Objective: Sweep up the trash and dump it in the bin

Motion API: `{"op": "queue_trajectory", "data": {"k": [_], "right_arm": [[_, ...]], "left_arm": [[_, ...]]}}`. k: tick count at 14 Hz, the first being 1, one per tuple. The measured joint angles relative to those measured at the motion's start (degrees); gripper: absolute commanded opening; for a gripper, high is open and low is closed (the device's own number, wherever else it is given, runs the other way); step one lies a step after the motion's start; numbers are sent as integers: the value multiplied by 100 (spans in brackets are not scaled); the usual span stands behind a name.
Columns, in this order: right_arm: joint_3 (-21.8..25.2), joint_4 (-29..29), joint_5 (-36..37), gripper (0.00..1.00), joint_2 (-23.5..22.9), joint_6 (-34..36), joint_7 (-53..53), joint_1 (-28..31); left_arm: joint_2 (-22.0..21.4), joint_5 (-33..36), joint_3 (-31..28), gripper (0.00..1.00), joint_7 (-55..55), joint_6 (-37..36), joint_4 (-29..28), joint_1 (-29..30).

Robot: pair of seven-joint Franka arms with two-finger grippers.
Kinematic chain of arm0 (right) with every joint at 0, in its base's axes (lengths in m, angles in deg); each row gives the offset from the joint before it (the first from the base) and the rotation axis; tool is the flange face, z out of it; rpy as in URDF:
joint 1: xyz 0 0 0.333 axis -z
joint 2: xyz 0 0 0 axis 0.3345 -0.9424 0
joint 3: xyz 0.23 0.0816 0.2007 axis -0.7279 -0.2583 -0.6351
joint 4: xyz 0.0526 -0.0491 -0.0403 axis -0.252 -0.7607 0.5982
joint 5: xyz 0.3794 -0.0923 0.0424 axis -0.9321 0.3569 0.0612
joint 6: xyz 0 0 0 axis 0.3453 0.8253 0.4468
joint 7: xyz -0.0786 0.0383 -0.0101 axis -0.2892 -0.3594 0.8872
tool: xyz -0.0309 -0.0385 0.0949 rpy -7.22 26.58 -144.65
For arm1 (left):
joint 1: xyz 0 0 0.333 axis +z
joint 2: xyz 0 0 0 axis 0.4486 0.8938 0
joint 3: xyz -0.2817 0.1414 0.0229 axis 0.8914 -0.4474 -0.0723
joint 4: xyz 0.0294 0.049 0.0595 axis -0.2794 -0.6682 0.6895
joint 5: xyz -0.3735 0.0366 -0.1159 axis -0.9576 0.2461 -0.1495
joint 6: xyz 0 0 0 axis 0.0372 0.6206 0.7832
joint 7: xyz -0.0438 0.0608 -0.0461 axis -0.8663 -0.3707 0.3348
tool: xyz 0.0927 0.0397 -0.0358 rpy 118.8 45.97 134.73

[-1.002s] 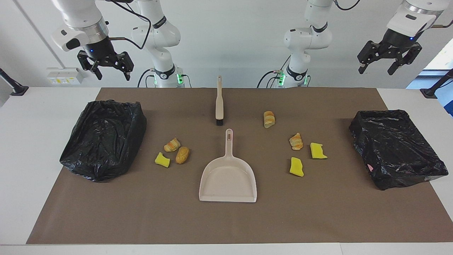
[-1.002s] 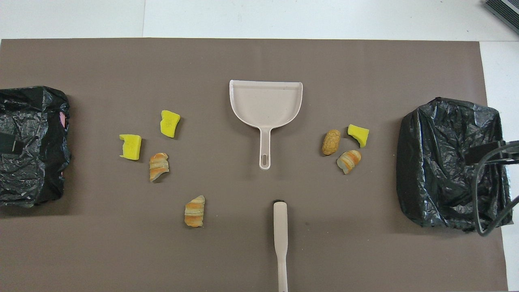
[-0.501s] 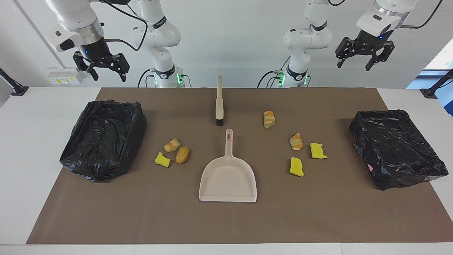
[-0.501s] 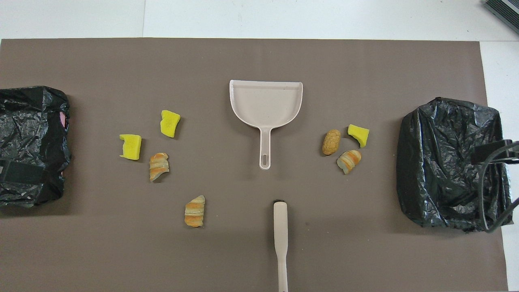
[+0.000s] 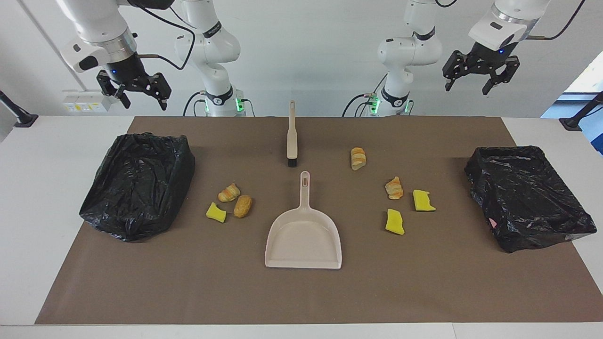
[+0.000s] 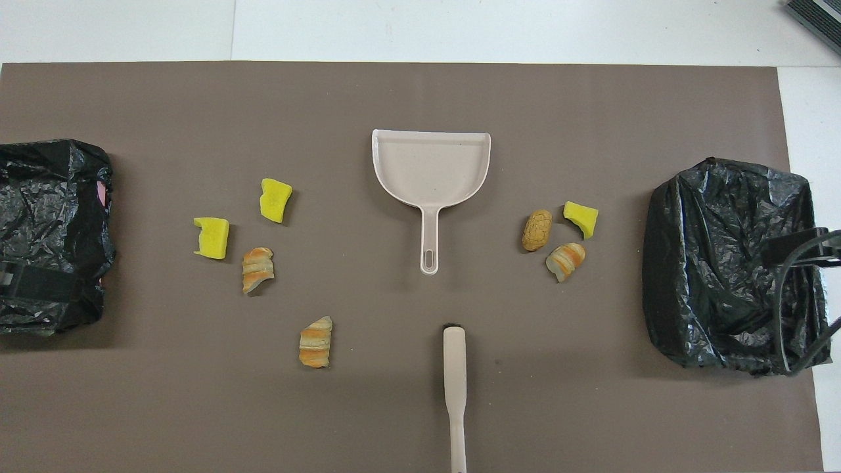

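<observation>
Lying on the brown mat I'm counting three yellow sponge chunks, four bread-like pieces, two black-bagged bins, one dustpan and one brush; two arms are hanging above.

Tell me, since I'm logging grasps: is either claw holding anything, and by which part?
Nothing is held. Left claw and right claw hang open above the table.

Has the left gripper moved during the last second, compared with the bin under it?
Yes. In the facing view the left gripper has come down slightly and shifted toward the table's middle, away from the black-lined bin at its end. Its jaws are open.
</observation>
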Motion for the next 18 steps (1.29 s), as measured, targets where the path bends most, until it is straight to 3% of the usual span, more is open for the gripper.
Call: {"op": "queue_trajectory", "data": {"k": [9, 15, 18], "right_arm": [[0, -20, 0, 100, 0, 0, 0, 1], [0, -52, 0, 100, 1, 0, 0, 1], [0, -75, 0, 100, 1, 0, 0, 2]], "left_arm": [[-21, -34, 352, 100, 12, 69, -174, -2], [-85, -296, 559, 100, 22, 276, -580, 0], [-251, -482, 1035, 100, 491, 570, -991, 4]]}}
